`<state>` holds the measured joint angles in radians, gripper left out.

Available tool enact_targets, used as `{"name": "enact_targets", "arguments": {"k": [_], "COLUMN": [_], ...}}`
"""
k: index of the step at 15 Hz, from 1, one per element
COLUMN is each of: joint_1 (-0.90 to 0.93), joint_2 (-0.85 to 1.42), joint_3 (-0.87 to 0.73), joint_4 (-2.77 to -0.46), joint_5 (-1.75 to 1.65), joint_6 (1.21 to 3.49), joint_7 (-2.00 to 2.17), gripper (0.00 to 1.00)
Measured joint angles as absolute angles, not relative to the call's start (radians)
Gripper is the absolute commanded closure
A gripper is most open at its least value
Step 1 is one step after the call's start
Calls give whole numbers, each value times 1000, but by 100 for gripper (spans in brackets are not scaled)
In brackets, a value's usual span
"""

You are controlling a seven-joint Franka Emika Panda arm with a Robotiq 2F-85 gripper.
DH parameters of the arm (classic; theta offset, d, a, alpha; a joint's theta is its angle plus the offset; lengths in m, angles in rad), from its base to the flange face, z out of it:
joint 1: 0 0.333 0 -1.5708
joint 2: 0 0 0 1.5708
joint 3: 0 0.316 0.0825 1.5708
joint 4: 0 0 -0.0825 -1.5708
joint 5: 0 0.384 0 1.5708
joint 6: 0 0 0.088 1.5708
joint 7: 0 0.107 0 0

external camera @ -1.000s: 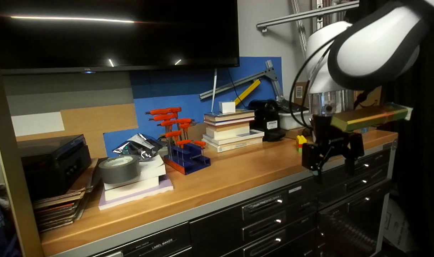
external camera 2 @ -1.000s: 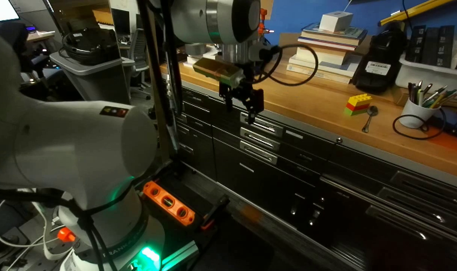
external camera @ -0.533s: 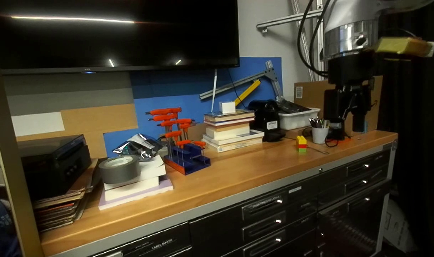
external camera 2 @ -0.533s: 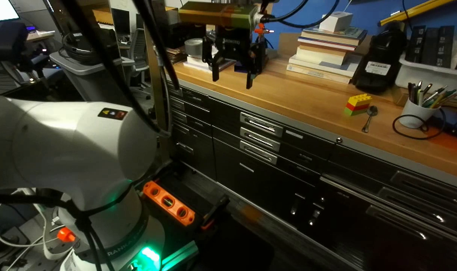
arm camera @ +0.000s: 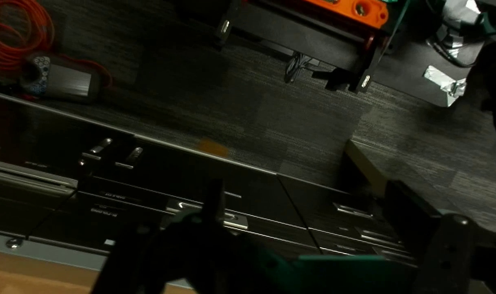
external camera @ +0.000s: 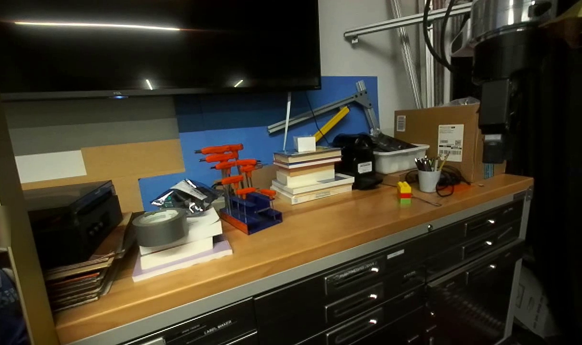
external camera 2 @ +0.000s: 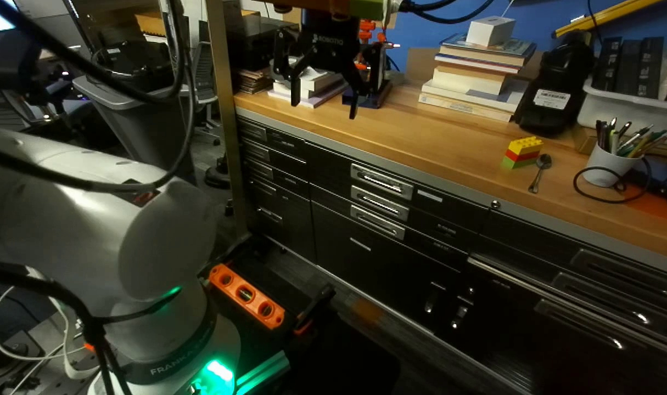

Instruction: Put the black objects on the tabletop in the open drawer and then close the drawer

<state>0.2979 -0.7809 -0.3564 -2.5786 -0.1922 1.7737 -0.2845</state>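
My gripper (external camera 2: 324, 107) is open and empty. It hangs in the air in front of the bench; in an exterior view (external camera: 496, 153) it shows side-on at the right. In the wrist view its two dark fingers (arm camera: 311, 196) stand wide apart, with drawer fronts and floor behind them. The wooden tabletop (external camera: 314, 235) runs along the wall. Small black blocky objects stand in the white bin on it; a larger black case (external camera 2: 554, 88) with a white label stands beside stacked books. The drawers (external camera 2: 381, 181) look shut. A lower drawer (external camera 2: 487, 274) shows a pale top edge; I cannot tell if it stands slightly out.
On the tabletop are a red-orange hex-key rack (external camera: 250, 211), books (external camera: 310, 179), a toy brick stack (external camera 2: 522, 152), a spoon (external camera 2: 539, 174), a pen cup (external camera 2: 602, 167) and a white bin (external camera 2: 602, 107). A golden post (external camera 2: 220, 109) stands at the bench's end.
My gripper has risen and drawn away from the drawer fronts, moving right in an exterior view. Its fingers are apart half a second ago and now. The tabletop things have not moved.
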Motion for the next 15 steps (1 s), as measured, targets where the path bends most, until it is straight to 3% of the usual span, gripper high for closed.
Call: {"name": "enact_targets", "arguments": {"k": [6, 15], "joint_1": [149, 114], "joint_2": [-782, -782], "joint_3": [-277, -248], "joint_4": [-2595, -2613], "joint_5": [-159, -152], "joint_6": [1754, 1754], "joint_7": [-364, -370], "gripper": [0, 0]}}
